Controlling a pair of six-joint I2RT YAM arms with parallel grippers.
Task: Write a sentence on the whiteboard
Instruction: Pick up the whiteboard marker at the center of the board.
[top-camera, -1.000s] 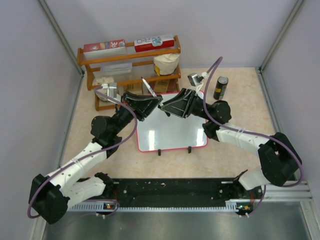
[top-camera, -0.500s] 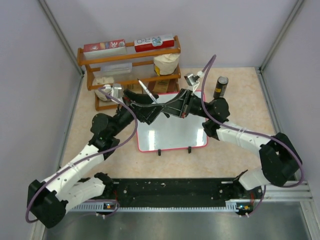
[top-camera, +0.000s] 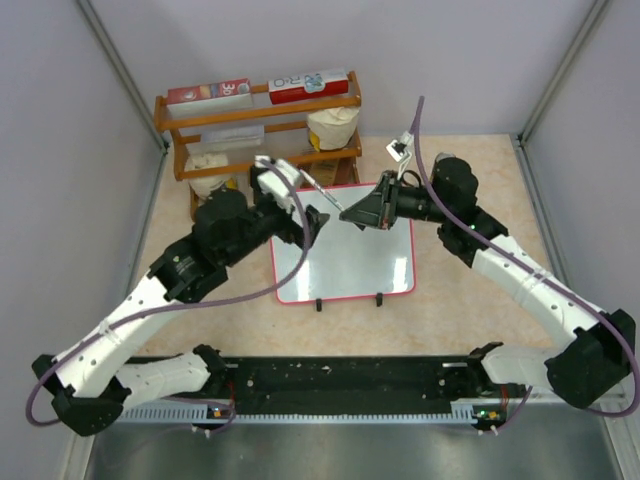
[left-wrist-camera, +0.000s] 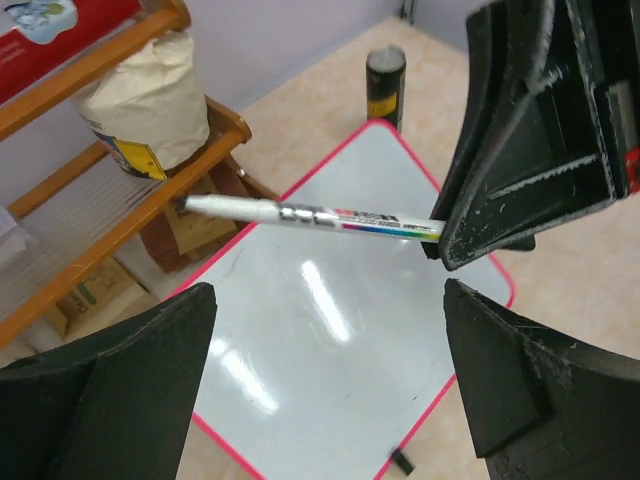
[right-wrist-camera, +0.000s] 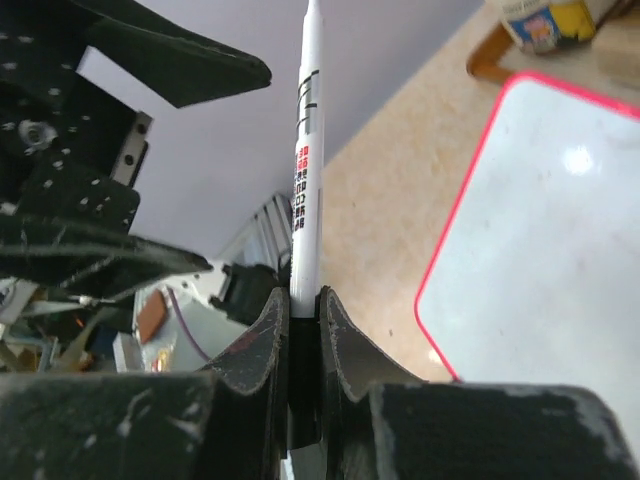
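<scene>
The whiteboard (top-camera: 345, 262) is lying flat on the table (top-camera: 440, 322), beneath both grippers, which are hovering over its far edge. The rack (top-camera: 257, 112) behind it is holding boxes (top-camera: 310, 85) and a bag (top-camera: 333, 127). The left gripper (left-wrist-camera: 328, 292) is gaping wide. The right gripper (right-wrist-camera: 303, 300) is clamping a marker (left-wrist-camera: 300, 213).

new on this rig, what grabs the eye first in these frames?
The right pincer is shut on a white marker, held above the far part of the red-framed whiteboard. The left pincer gapes wide open right beside it, holding nothing. No writing shows on the whiteboard.
</scene>
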